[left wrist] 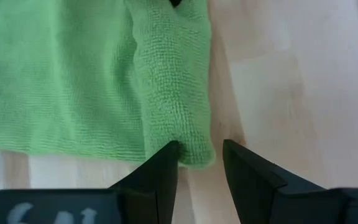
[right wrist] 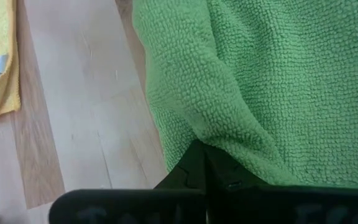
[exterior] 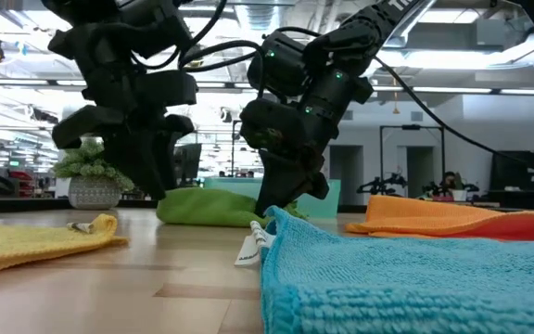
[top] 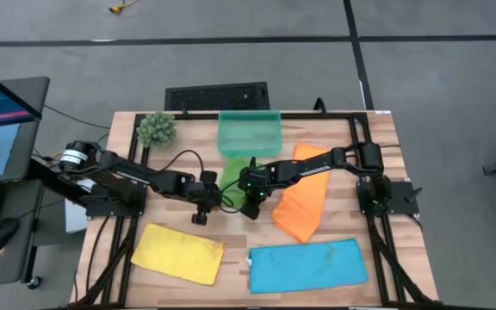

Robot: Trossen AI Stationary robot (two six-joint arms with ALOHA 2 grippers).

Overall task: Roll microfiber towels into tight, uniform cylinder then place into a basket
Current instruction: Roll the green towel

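Green microfiber towel (top: 232,176): soft looped cloth, lying on the light wooden slat table (top: 343,228) near its middle, just in front of the translucent teal-green rectangular plastic basket (top: 250,133). Partly folded; one edge is doubled over into a thick ridge, seen in the left wrist view (left wrist: 166,93). Not a cylinder.

Right gripper (top: 252,205): over the towel's near end, fingers closed together and pinching a fold of the green cloth; in the right wrist view the fabric (right wrist: 253,81) bunches directly against the shut fingertips. In the low view this gripper (exterior: 281,199) meets the green heap (exterior: 207,206) at table level.

Left gripper (top: 201,203): just beside the towel's left edge, jaws parted. In the left wrist view the two dark fingers (left wrist: 160,174) straddle the corner of the folded ridge; the cloth corner sits at the gap, but a firm grip cannot be made out.

Basket: at the table's far edge, centre; contents cannot be told.

Other towels, all flat and unrolled:
- orange microfiber towel (top: 304,202), right of the green one, under the right arm.
- yellow microfiber towel (top: 179,252), near-left corner.
- bright blue microfiber towel (top: 306,265), near edge, centre-right.

Spiky green plant ball (top: 157,128) at far left of the table, beside the basket but apart from it.
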